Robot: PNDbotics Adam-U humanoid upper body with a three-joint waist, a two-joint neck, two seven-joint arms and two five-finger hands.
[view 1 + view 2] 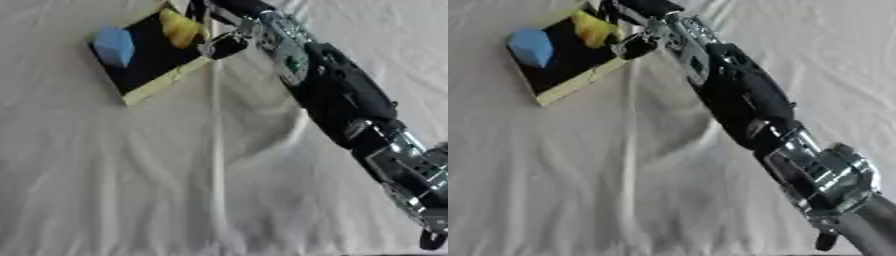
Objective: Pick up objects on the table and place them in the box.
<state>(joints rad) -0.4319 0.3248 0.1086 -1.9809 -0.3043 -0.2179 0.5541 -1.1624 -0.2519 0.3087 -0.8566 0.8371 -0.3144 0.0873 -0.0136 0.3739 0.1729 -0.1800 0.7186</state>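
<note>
Your right arm (337, 95) stretched diagonally from the lower right corner up toward the top middle of the view, black along the forearm with silver joints near the elbow. Your right hand (226, 44) sat at the near right edge of the box (156, 82), partly cut off by the top of the picture; its fingers were too blurred to read, so you could not tell whether they were apart, together or closed on anything. The box lay askew in the upper left of the tabletop (131, 190), a shallow tray with a pale tan rim and a black floor. Inside it, a blue block (114, 46) rested against the left side, and a yellow object (180, 27) lay at the far right side, just beside your hand; whether the hand touched it could not be made out. The tabletop was draped in a wrinkled white cloth (553, 165), with a long raised fold running down from the box toward the near edge. Your left hand did not show in either view.
</note>
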